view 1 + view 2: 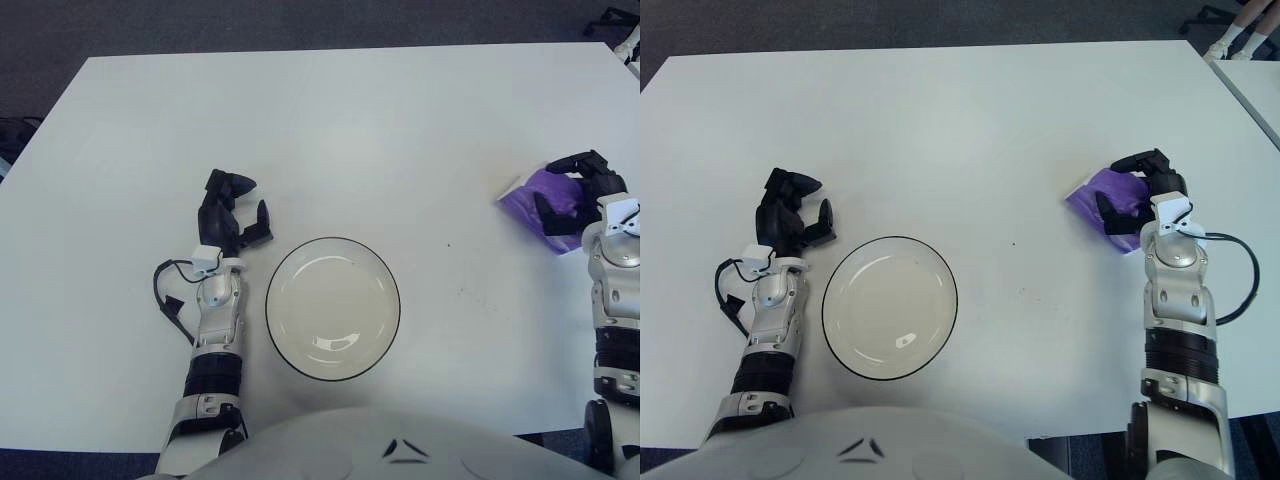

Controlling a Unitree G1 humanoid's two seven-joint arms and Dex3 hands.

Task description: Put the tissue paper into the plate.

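Grasp stage: right hand (1137, 196) sits on the tissue paper (1096, 197), well to the right of the plate (838, 336) and a little farther from the robot, with its dark fingers (1108, 213) curled over the pack's right end and seemingly closed on it. Judgement: before lifting, confirm the grip is across the body of the pack and not only a loose corner of wrapper, since a soft pack is likely to sag or slip; then lift clear of the white table (970, 110), carry leftward to the plate and release low over its centre so the pack does not slide over the rim. Tissue paper appears as a small purple soft-wrapped pack, glossy, slightly crumpled, lying flat. Left hand (229, 208) shows just beside the plate's upper left edge, fingers loosely bent, holding nothing.
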